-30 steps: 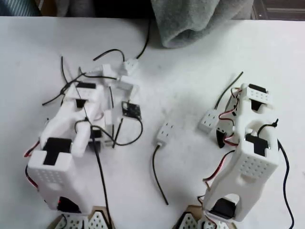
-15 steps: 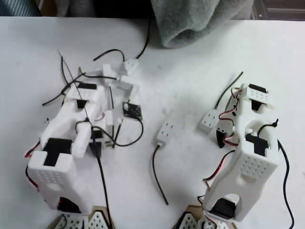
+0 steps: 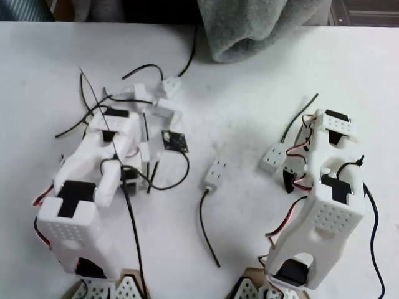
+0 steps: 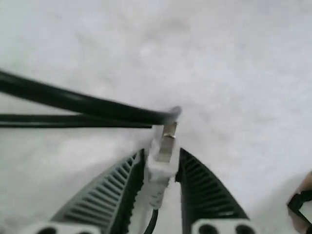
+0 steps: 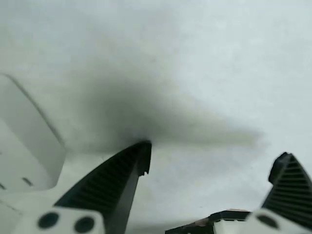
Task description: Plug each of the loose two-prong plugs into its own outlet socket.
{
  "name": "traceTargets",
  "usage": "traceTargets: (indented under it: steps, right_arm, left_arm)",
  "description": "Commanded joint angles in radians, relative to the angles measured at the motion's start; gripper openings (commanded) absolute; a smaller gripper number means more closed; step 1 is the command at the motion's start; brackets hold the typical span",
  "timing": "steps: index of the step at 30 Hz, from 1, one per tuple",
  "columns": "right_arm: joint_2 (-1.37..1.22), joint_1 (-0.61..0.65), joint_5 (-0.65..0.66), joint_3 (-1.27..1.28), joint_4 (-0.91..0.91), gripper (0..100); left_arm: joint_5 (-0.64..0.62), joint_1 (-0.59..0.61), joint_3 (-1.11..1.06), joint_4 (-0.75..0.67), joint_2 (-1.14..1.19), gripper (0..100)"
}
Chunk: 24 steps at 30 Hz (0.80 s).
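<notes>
Counting two arms: left claw clamped on one white plug, amid tangled cables at the left of the surface; right claw spread wide, just beside one socket. A second socket lies central, bare room all round it.

We have the left arm stretched forward and low, with the left gripper clamped tight on a plug. The right arm sits folded and angled down, with the right gripper spread wide.
</notes>
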State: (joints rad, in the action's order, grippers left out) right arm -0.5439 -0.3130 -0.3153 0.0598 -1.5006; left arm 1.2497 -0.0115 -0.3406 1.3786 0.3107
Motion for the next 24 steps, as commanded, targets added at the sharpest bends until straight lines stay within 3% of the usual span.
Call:
traceTargets:
  steps: [1,4,9,15,20,24]
  right_arm:
    - [-0.015,0.008,0.011,-0.005,0.035,39.0]
    - [-0.015,0.008,0.011,-0.005,0.035,39.0]
    - [-0.015,0.008,0.011,-0.005,0.035,39.0]
    - [-0.015,0.008,0.011,-0.005,0.035,39.0]
    - [-0.015,0.008,0.011,-0.008,0.035,39.0]
    - [-0.015,0.008,0.008,-0.008,0.035,39.0]
  left_arm:
    - [0.008,-0.016,0.015,0.02,-0.005,7]
    - [0.04,0.001,0.014,0.038,-0.005,9]
    - [0.04,0.001,0.014,0.035,-0.005,2]
    - [0.037,-0.004,0.014,0.032,-0.007,2]
    - [-0.115,-0.025,0.095,0.032,-0.024,2]
    - [-0.213,-0.039,0.157,0.034,-0.166,2]
